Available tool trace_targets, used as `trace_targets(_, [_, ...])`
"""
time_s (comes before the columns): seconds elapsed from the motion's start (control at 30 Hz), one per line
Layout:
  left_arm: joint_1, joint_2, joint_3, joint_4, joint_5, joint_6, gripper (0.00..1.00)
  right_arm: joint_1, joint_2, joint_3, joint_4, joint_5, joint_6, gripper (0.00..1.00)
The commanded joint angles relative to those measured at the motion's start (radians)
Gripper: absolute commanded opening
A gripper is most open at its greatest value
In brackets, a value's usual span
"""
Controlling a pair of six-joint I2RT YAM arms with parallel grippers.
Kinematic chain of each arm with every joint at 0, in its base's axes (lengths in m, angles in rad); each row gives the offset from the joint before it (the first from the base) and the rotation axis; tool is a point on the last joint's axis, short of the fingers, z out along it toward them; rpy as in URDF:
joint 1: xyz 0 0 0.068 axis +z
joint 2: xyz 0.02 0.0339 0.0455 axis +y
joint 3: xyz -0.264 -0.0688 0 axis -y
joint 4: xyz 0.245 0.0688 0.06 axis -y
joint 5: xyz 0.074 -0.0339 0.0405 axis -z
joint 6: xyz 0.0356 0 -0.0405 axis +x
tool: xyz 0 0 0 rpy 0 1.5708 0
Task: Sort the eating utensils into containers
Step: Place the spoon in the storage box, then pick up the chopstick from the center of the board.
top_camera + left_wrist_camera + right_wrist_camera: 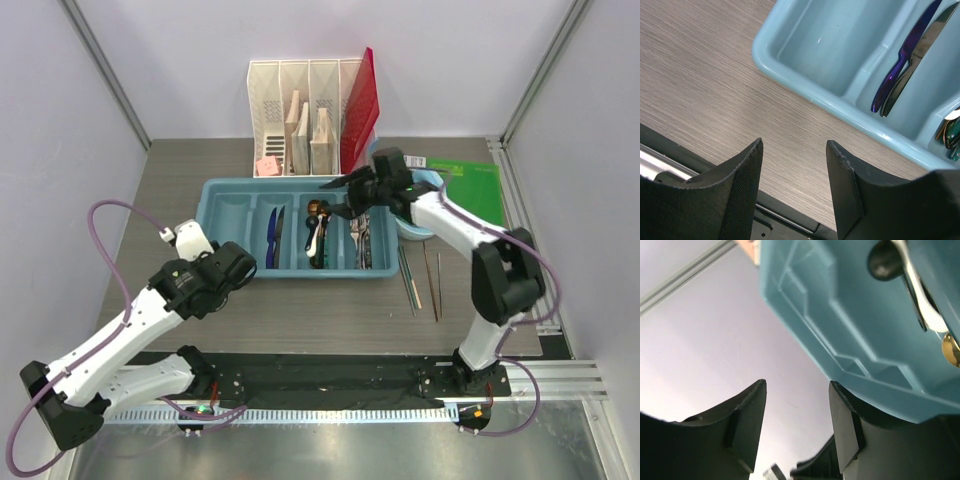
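The light blue tray [298, 274] lies mid-table with its containers side by side. The leftmost one [228, 225] holds nothing. Dark and blue knives [275, 235] lie in the second, spoons [317, 232] in the third and silver forks [362, 245] in the fourth. Thin chopsticks [428, 278] lie on the table right of the tray. My right gripper [336, 197] hovers open and empty over the tray's back edge, with the tray [840, 315] and a spoon [920, 295] in its wrist view. My left gripper [794, 150] is open and empty over bare table by the tray's front left corner [805, 92], near the knives [902, 60].
A white slotted file organizer [300, 120] with a red folder [362, 100] stands behind the tray. A green sheet [468, 185] and a light blue item [414, 228] lie at the right, under my right arm. A pink note [268, 166] sits by the organizer.
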Motion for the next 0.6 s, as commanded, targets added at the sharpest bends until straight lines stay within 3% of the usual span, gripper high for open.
trace_targets(0.0, [0.003,-0.008,-0.002,0.009,-0.027,-0.005,0.55,-0.104,-0.231,-0.029,-0.115,0.019,-0.243,0.58])
trace_targets(0.23, [0.003,0.052,0.024,0.073,-0.003,0.068,0.55,-0.146,-0.282,0.035,-0.615,0.108,-0.784,0.57])
trace_targets(0.37, [0.003,0.098,0.055,0.093,0.014,0.102,0.55,-0.153,-0.368,0.003,-0.678,0.245,-0.912,0.57])
trace_targets(0.57, [0.003,0.123,0.069,0.108,0.024,0.127,0.54,-0.209,-0.5,-0.141,-0.671,0.27,-1.042,0.59])
